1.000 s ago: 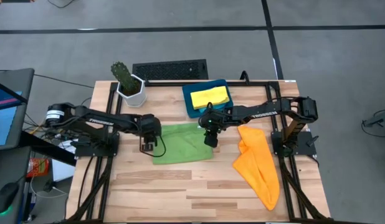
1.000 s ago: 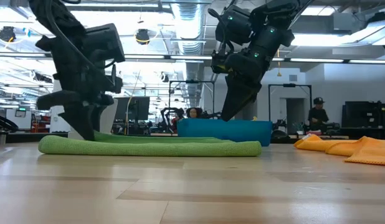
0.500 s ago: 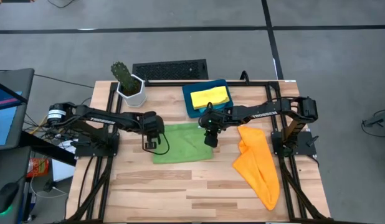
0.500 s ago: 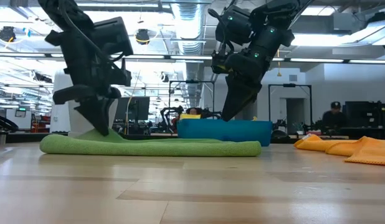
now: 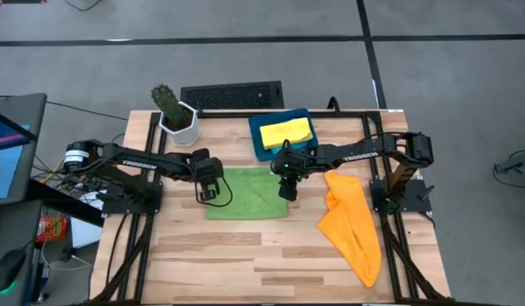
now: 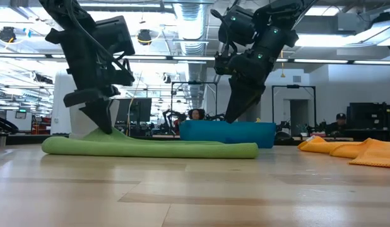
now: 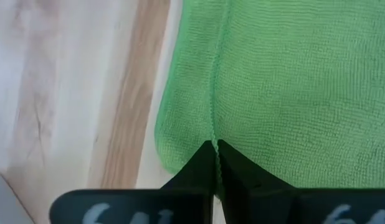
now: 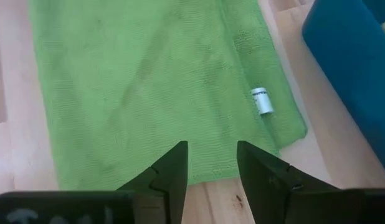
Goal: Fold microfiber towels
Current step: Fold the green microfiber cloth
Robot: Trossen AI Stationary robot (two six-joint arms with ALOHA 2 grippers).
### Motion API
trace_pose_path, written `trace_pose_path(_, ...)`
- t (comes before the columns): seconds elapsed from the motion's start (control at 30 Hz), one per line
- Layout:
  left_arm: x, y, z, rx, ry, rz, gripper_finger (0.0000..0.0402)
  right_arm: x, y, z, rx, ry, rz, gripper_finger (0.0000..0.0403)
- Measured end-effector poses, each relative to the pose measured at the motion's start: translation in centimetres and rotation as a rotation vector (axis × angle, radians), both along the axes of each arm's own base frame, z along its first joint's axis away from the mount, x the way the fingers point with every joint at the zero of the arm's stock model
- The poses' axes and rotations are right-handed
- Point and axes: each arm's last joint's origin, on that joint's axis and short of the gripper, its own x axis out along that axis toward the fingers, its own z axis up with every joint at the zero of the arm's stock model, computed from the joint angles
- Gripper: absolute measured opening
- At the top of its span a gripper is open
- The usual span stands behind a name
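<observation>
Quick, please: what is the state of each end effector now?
Left end effector: closed on the green towel edge.
Right end effector: open, holding nothing.

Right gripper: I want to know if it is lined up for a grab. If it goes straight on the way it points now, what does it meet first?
The right gripper, fingers apart, points down at the green towel near its edge, so it would probably meet that cloth first, though the gap is hard to judge.
</observation>
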Motion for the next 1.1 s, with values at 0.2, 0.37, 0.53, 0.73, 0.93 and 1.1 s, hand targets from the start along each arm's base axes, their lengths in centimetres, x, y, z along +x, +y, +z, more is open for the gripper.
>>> trace_pose_path(0.2, -0.1, 0.1, 0.0, -0.007, 0.001, 0.021, 0.0, 0.3, -1.1, -0.6, -0.044, -0.002, 0.026, 0.0173)
trace_pose_path(0.37, -0.1, 0.1, 0.0, -0.002, 0.002, 0.023, 0.0, 0.8, -2.9, -3.2, -0.078, 0.045, 0.115, 0.0189)
trace_pose_path(0.53, -0.1, 0.2, 0.0, 0.008, 0.004, 0.027, 0.0, 1.1, -4.0, -5.2, -0.098, 0.088, 0.14, 0.0194)
trace_pose_path(0.73, -0.1, 0.2, 0.0, 0.012, 0.004, 0.029, 0.0, 1.5, -3.9, -4.7, -0.104, 0.072, 0.178, 0.0178)
trace_pose_path(0.93, -0.1, 0.2, 0.0, 0.017, 0.005, 0.031, 0.0, 1.9, -3.6, -2.9, -0.138, -0.002, 0.2, 0.0131)
trace_pose_path(1.1, 0.0, 0.2, 0.0, 0.028, 0.001, 0.035, 0.0, 2.1, -3.9, -3.4, -0.101, -0.026, 0.234, 0.0124)
